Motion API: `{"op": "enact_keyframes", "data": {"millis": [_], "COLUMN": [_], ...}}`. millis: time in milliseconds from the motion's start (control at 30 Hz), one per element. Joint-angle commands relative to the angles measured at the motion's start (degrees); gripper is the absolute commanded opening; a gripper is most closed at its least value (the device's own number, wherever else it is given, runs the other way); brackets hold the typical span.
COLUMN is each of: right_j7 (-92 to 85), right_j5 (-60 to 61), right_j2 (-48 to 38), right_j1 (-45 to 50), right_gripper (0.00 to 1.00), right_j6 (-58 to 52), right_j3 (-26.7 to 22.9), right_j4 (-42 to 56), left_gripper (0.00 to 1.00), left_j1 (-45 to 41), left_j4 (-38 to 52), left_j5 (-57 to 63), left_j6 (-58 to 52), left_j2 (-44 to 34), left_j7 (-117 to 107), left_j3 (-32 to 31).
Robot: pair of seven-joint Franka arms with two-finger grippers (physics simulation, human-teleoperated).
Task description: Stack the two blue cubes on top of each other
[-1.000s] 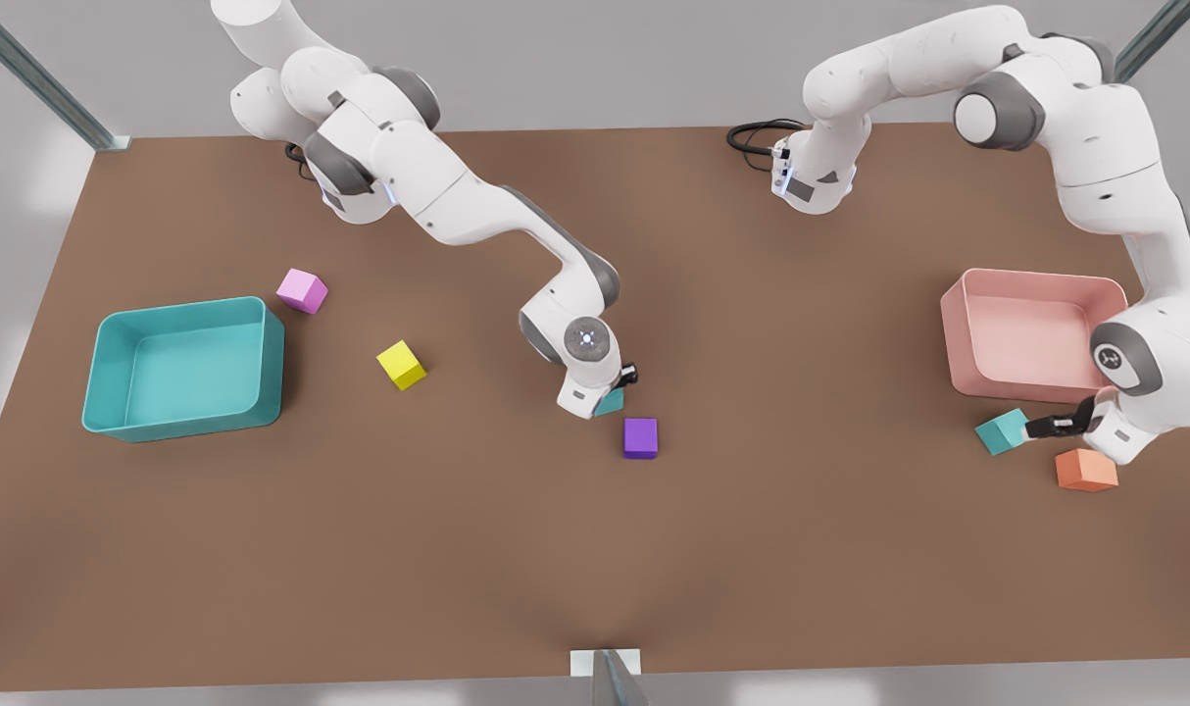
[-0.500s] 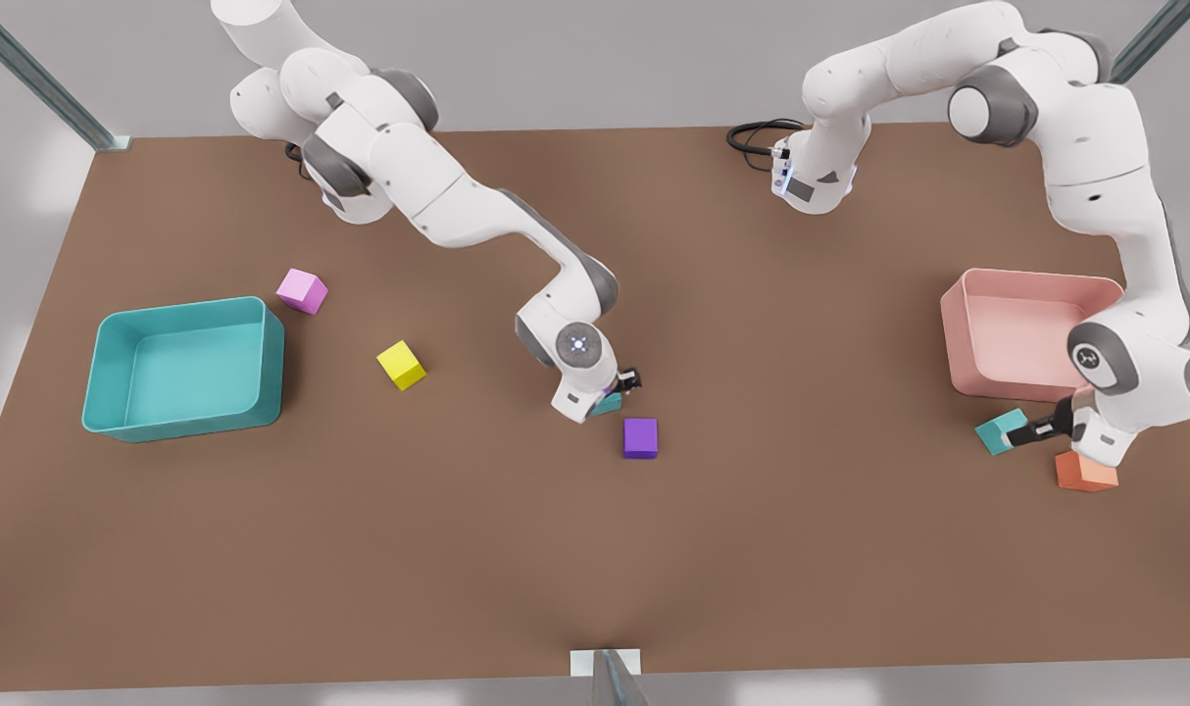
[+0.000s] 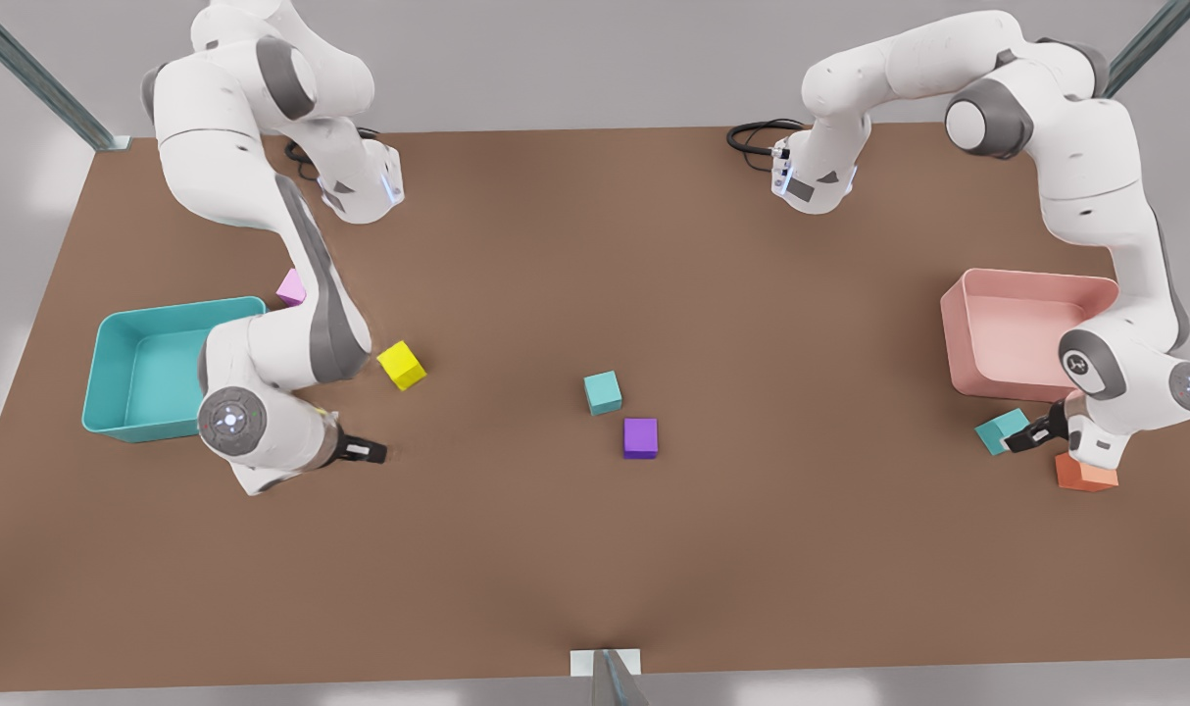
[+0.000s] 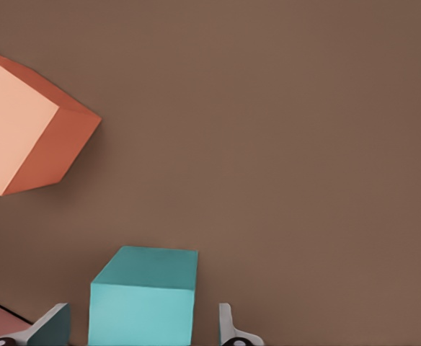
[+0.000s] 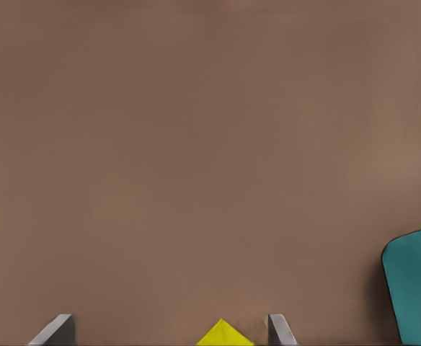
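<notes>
The left gripper (image 3: 1018,435) is down by the table (image 3: 517,549), on the front view's right. Its fingers are spread apart with one blue cube (image 3: 1001,431) sitting between them, not squeezed. An orange cube (image 3: 1085,472) lies just beside it, and a pink bin (image 3: 1021,328) is near. The right gripper (image 3: 371,452) is on the front view's left, spread wide and holding nothing, near a yellow cube (image 3: 401,365) and a teal bin (image 3: 124,392). The other blue cube (image 3: 603,392) sits in the middle of the table, just beside a purple cube (image 3: 640,437).
</notes>
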Motion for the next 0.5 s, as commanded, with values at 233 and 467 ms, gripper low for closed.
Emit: {"op": "enact_keyframes", "data": {"millis": [233,467], "right_j7": [-23.7,-21.94], "right_j5": [1.87,1.96], "right_j2": [-33.34,-30.35], "right_j1": [0.81,0.99], "right_gripper": [1.0,1.0], "right_j6": [-17.57,-18.44], "right_j3": [-1.54,-2.07], "right_j4": [-13.15,-12.71], "left_gripper": [1.0,0.48], "left_j1": [0.1,0.01], "left_j4": [-0.07,-0.07], "left_j5": [0.0,0.0], "left_j6": [1.1,1.1], "left_j2": [2.82,3.97], "left_j7": [-6.42,-6.33], "left_j3": [0.14,0.14]}}
